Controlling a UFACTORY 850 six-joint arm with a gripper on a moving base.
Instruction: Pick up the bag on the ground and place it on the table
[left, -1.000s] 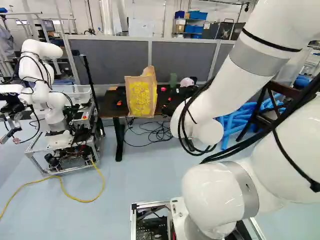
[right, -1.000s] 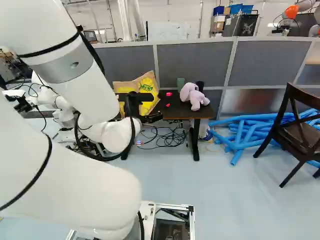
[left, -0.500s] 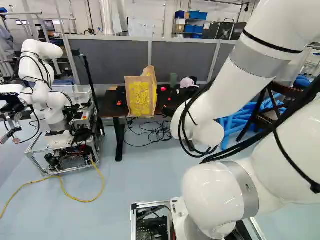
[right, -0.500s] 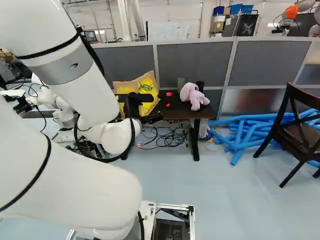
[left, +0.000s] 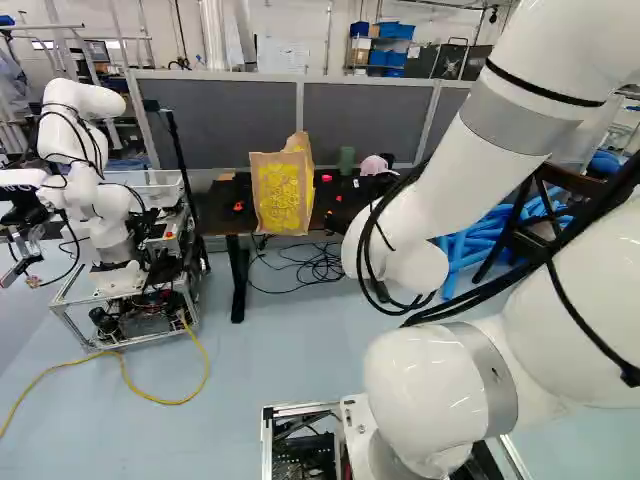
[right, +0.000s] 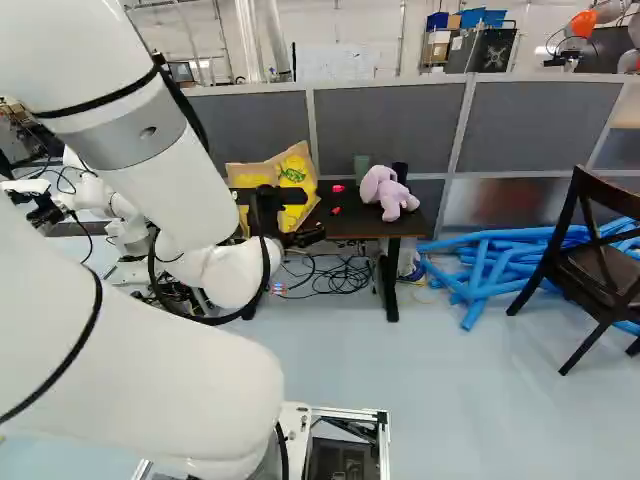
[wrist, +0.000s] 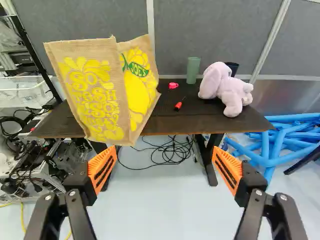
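The big white arm (left: 430, 200) is cut off at the top of both base views, and in the right one it hides a bit of the bag. Another robot (left: 85, 190) is cut off at the left of the left base view. The long table (wrist: 185, 125) has its left part hidden behind the bag. The brown chair (right: 595, 270) and the blue tubes (right: 490, 270) are cut off at the right of the right base view. The bag (wrist: 97, 95) stands a bit tipped on the table, at the front edge. The gripper (right: 300, 237) is hard to make out in the base views, but close up its two fingers are spread wide, with nothing pinched. The purple toy (wrist: 217, 82) sits on the table, and covers part of the dark cup (wrist: 233, 67). The green cup (wrist: 193, 70) is beside the toy. The small red thing (wrist: 178, 105) is too tiny to name. Since one second ago, the arm has moved just a tiny bit, and the bag and toy are in the same spots.
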